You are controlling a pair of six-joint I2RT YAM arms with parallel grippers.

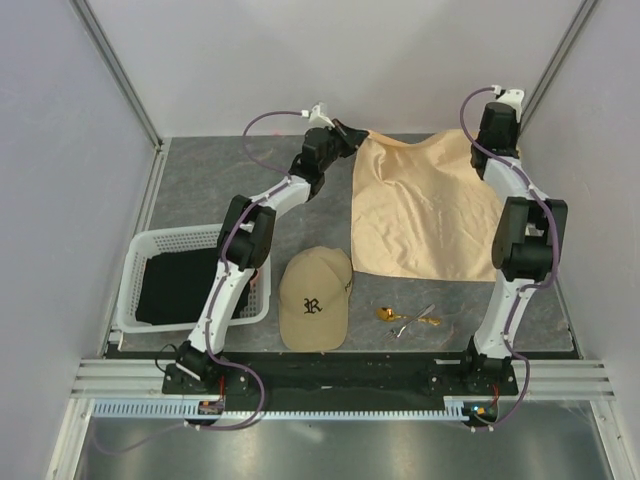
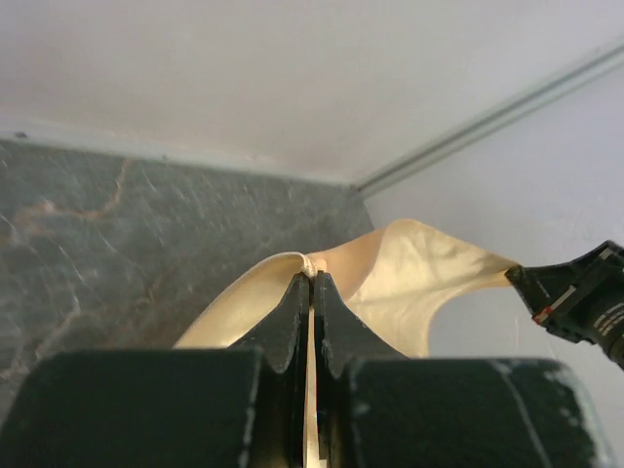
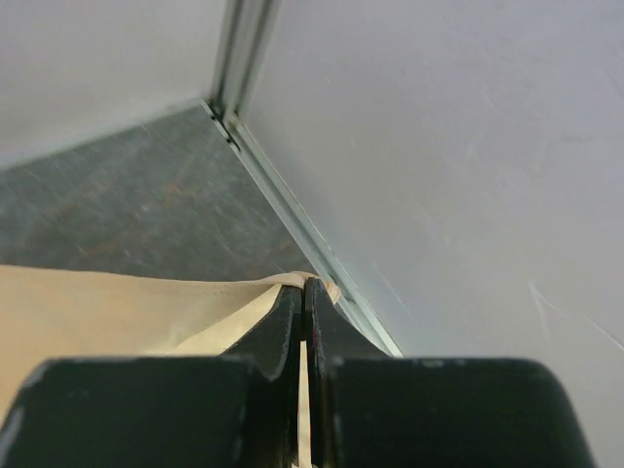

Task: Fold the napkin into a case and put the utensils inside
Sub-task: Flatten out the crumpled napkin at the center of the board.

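Landmark: tan fabric baseball cap [image 1: 315, 298], rounded crown, dark stitched letter, at the near middle of the worktop [image 1: 215, 190].
Worktop: grey, stone-veined, matt.
Napkin: peach-orange, thin, faintly glossy square cloth napkin [image 1: 425, 215] [image 2: 414, 273] [image 3: 107, 312], softly creased; spread beyond the cap and to its right, both far corners lifted.
Utensils: slim metal utensils, one gold spoon [image 1: 386, 314] and silvery pieces [image 1: 416, 318], loosely crossed just right of the cap; near the napkin's front edge, not touching it.
Basket: white slatted plastic basket [image 1: 140, 250] left of the cap, with a black cloth [image 1: 180, 288] inside.
Left fingers [image 1: 358, 134] [image 2: 312, 281]: black, pressed fully together on the napkin's far-left corner, a sliver of cloth pinched between them.
Right fingers [image 1: 487, 148] [image 3: 304, 286]: black, likewise closed tight on the far-right corner.
Left wrist view alone: cloth sagging in a curve between the two held corners; right fingers [image 2: 575, 297] at the far end.
Right wrist view alone: hem drawn straight to the left; metal rail along the foot of the wall.
Top view alone: cap, utensils, basket.
Left arm: stretched diagonally, far past the cap.
Right arm: reared upright right of the cap, elbow bent, wrist high by the side wall.
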